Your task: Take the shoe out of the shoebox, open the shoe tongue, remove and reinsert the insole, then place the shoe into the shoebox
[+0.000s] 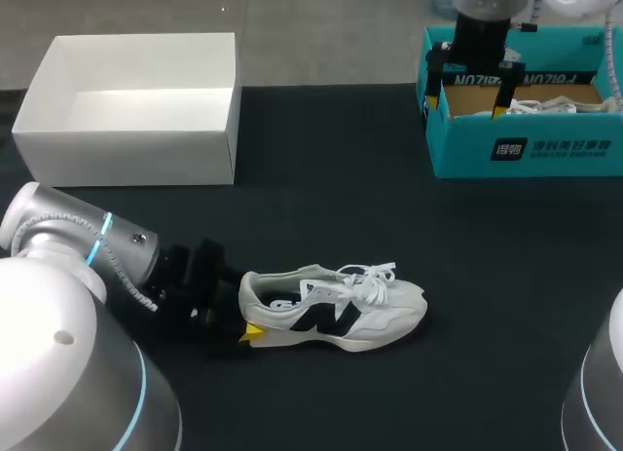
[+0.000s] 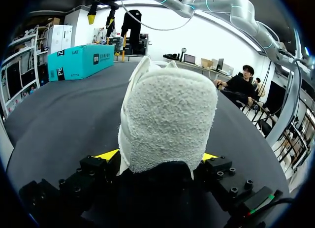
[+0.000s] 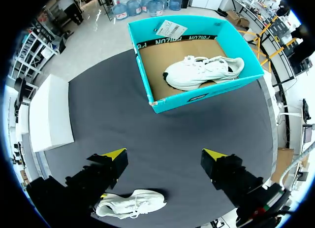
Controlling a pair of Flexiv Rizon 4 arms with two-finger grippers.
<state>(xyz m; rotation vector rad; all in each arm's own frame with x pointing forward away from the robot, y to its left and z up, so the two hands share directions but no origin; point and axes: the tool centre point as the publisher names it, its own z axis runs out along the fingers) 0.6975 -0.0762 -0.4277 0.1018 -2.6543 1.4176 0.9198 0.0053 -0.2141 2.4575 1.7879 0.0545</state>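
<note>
Robot lab: arms (image 1: 60,248), black table (image 1: 389,227)

White low sneaker with black side mark (image 1: 336,310), table's near middle: heel partly covered by left tool (image 1: 245,326), only one yellow tip showing; toe and laces hidden behind the heel in the left wrist view. Second white sneaker (image 1: 550,106), far right corner: mostly behind the wall of the teal cardboard shoebox (image 1: 526,144), itself cut off at the picture's edge.

Shoe (image 1: 336,313) stands on its sole on the surface (image 1: 331,198), near edge, a little left of middle, toe to the right. Left pincer (image 1: 245,326) at the heel end, one finger against each side of the heel. Shoebox (image 1: 526,149) at far right; second shoe (image 1: 557,105) lies inside it. Right pincer (image 1: 467,102) above the shoebox's left end, fingers spread apart. Second box (image 1: 136,130) at far left, well apart from the shoebox.
</note>
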